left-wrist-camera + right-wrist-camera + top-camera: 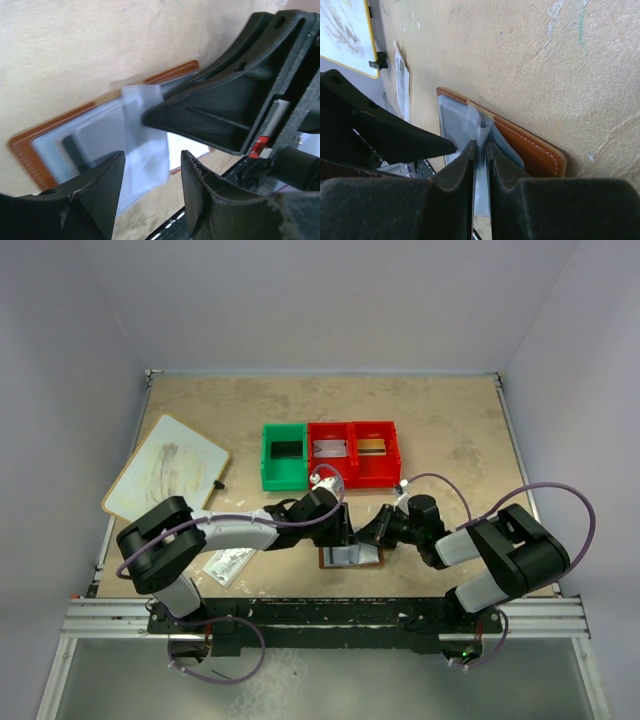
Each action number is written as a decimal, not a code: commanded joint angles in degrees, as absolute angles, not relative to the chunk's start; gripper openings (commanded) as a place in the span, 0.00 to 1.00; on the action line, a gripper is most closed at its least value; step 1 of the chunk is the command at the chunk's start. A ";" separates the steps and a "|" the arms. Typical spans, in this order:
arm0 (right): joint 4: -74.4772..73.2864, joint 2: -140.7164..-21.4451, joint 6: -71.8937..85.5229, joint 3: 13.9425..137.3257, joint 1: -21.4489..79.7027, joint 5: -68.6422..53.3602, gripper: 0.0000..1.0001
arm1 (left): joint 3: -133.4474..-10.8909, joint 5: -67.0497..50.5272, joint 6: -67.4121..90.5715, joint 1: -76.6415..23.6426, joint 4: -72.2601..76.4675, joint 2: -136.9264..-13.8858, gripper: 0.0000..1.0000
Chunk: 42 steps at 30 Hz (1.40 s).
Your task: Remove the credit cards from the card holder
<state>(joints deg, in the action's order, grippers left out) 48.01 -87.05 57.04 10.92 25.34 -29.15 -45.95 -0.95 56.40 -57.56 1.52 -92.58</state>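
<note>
The card holder [352, 557] lies open on the table between both arms, brown leather rim [27, 150] around pale bluish clear pockets. My right gripper [480, 145] is shut on one clear pocket leaf [479, 127] and holds it up on edge above the brown cover [530, 145]. My left gripper [152, 157] stands open just over the pockets, with nothing between its fingers; the lifted leaf [145, 130] hangs ahead of it. A dark card shape [75, 150] shows through a flat pocket. The right gripper's finger [215, 115] reaches in from the right.
A green bin [284, 456] and two red bins [353, 452] stand behind the card holder, each with a flat card-like piece inside. A whiteboard [165, 468] lies at the left. A small printed packet [229, 565] lies near the left arm.
</note>
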 commanded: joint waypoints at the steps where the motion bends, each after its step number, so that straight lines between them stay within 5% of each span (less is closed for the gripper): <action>1: 41.42 -88.86 55.57 8.89 25.73 -27.29 0.17 | -46.71 -6.41 58.46 -58.18 7.66 -96.80 0.47; 11: 36.33 -82.33 54.76 9.01 25.73 -26.61 0.27 | -47.92 -3.54 57.61 -58.07 6.24 -98.08 0.48; 19: 15.86 -66.94 52.10 13.67 25.71 -16.00 0.53 | -48.66 -3.16 57.00 -58.05 6.98 -98.36 0.48; 28: 8.16 -63.70 49.51 15.81 25.68 -14.98 0.46 | -51.06 -5.50 56.48 -58.05 10.65 -98.76 0.48; 42: 0.33 -56.30 53.43 16.61 25.67 -8.01 0.53 | -51.40 -10.28 59.54 -58.84 16.31 -99.94 0.48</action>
